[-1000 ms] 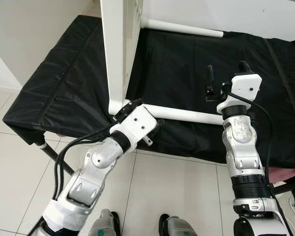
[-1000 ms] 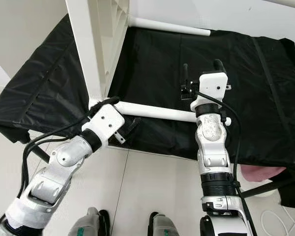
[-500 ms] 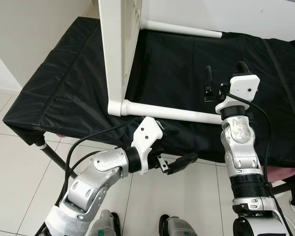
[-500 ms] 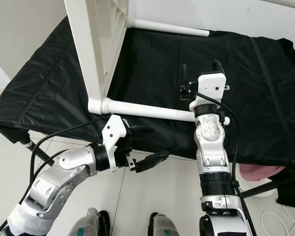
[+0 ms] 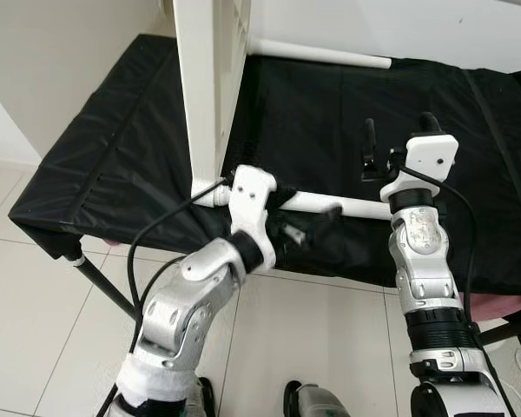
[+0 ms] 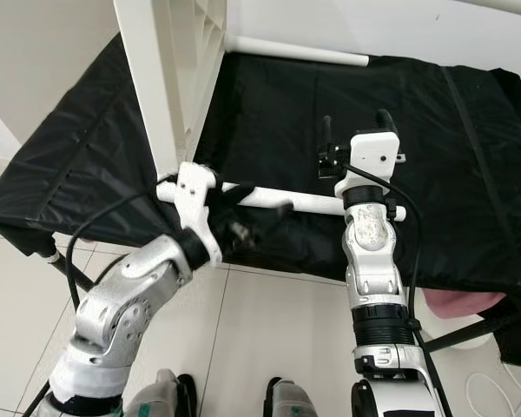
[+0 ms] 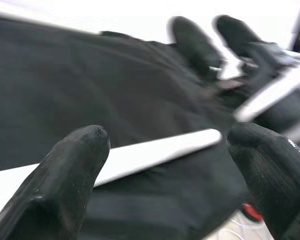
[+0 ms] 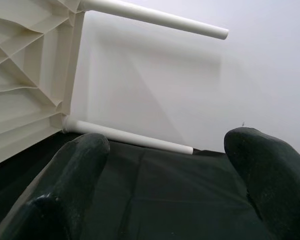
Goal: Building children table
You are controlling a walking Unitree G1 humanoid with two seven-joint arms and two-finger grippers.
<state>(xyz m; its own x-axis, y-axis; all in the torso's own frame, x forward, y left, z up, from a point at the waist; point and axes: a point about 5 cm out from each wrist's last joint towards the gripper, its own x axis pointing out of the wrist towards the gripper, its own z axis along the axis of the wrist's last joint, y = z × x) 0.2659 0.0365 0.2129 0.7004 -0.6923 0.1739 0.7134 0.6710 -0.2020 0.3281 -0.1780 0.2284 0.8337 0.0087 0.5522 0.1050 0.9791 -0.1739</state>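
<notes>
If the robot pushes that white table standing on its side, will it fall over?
Probably, yes. The white table top stands on its thin edge on the soft black cloth, so a sideways shove could tip it. Its ribbed plastic underside looks light. The left tool, open by the near leg, could steady it.

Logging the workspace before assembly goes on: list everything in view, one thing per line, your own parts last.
Tabletop: one, white, standing on edge on the black cloth.
Table legs: three, white, fitted to the tabletop; nearest leg level above the cloth, far leg at the cloth's back, upper leg in the right wrist view.
Black cloth: one, over a low stand.
Floor: pale tiles.
Left tool: black fingers open, at the nearest leg beside the tabletop.
Right tool: black fingers open, raised over the cloth.
</notes>
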